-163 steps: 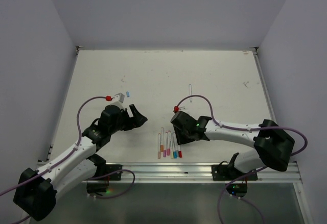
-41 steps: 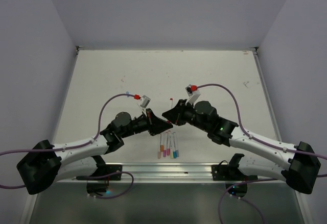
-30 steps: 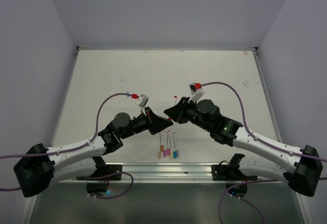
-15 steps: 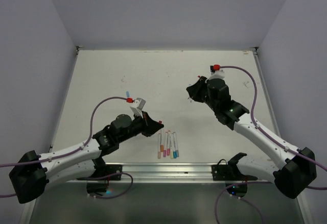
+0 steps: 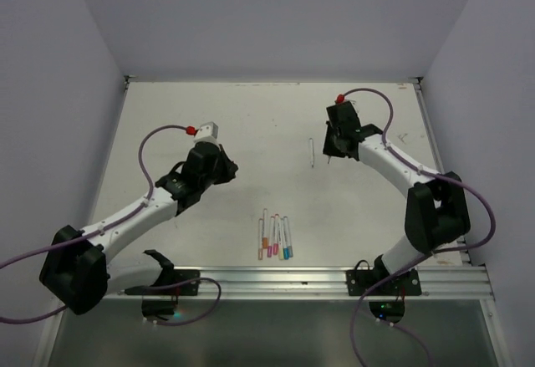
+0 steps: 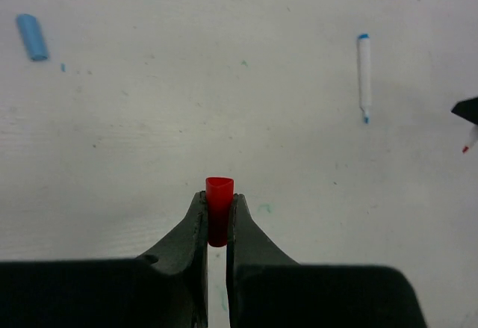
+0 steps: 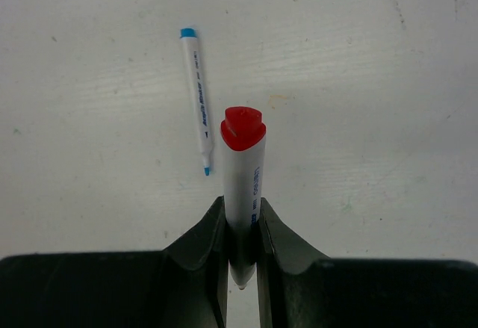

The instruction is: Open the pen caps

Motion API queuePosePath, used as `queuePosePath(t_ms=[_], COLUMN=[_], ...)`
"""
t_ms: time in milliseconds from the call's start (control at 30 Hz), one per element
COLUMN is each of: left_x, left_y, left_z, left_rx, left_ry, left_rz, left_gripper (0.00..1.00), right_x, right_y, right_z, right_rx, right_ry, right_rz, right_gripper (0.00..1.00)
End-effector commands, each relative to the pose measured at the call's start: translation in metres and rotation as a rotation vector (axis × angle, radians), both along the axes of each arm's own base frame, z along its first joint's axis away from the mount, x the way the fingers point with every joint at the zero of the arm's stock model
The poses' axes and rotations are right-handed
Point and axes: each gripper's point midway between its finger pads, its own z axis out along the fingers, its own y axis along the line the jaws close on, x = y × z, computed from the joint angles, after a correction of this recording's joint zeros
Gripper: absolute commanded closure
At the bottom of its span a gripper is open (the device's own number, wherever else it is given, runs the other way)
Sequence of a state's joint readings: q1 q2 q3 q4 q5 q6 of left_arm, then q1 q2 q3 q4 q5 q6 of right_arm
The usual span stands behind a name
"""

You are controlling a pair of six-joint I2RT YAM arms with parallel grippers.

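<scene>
1. Pinching a red cap point(image 6: 219, 220) between its fingertips, the left pincer point(image 6: 217, 210) hangs over the desk point(image 5: 251, 116), beyond the row of pens point(image 5: 275, 237) and off to its left.
2. The cap stands upright between the two fingers, and its upper end pokes out just past their tips.
3. The right pincer point(image 7: 240, 220) is clamped on a red-ended pen point(image 7: 243, 171). It grips the white barrel low down, so the red end sticks out well past the fingers.
4. That pincer sits beyond the row and to its right, farther back on the desk than the left one.
5. A blue-ended pen point(image 5: 312, 152) lies flat and uncapped beyond the row. It is between the two pincers, nearer the right one, and touches neither.
6. A blue cap point(image 6: 31, 36) lies alone on the desk, well apart from the blue-ended pen. The overhead view hides it, but its place is beyond the row and off to its left.
7. The row lies by the desk's near edge, its pens side by side with orange, pink, blue and red ends. Whether these pens are capped is too small to tell.
</scene>
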State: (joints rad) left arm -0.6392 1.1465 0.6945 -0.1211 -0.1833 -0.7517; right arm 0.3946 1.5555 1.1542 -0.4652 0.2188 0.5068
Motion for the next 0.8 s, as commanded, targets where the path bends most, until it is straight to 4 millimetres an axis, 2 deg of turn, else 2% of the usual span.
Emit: queuePosePath(t_ms=[0,33,67,133,167,233,267,467,533,733,767], left_x=[0.028,0.037,0.044,0.054,0.058,0.067,0.07,0.084,0.089,0.108,0.108], left_y=[0.023,0.025,0.032,0.036,0.04,0.041,0.043,0.058,0.067,0.079,0.081], left_z=[-0.006,-0.003,-0.017,-0.021,-0.033,-0.038,-0.047,-0.072,-0.074,-0.071,-0.079], left_rx=[0.086,0.104,0.141,0.168,0.191,0.202,0.215,0.242,0.25,0.293,0.316], left_ry=[0.025,0.022,0.054,0.063,0.091,0.097,0.113,0.157,0.157,0.147,0.177], left_rz=[0.047,0.067,0.085,0.107,0.115,0.13,0.137,0.185,0.215,0.258,0.257], left_gripper=[1.0,1.0,1.0,1.0,1.0,1.0,1.0,1.0,1.0,1.0,1.0], right_x=[0.01,0.014,0.02,0.026,0.031,0.035,0.039,0.045,0.047,0.05,0.051], right_y=[-0.008,-0.011,-0.01,-0.009,-0.008,-0.009,-0.009,-0.008,-0.008,-0.003,-0.003], right_z=[-0.004,-0.016,-0.017,-0.03,-0.028,-0.032,-0.033,-0.047,-0.051,-0.062,-0.063], right_rx=[-0.095,-0.117,-0.128,-0.147,-0.15,-0.153,-0.159,-0.146,-0.145,-0.113,-0.107], right_ry=[0.045,0.073,0.073,0.103,0.096,0.102,0.102,0.131,0.139,0.16,0.163], right_rz=[0.044,0.038,0.052,0.063,0.067,0.067,0.068,0.086,0.089,0.113,0.112], right_gripper=[1.0,1.0,1.0,1.0,1.0,1.0,1.0,1.0,1.0,1.0,1.0])
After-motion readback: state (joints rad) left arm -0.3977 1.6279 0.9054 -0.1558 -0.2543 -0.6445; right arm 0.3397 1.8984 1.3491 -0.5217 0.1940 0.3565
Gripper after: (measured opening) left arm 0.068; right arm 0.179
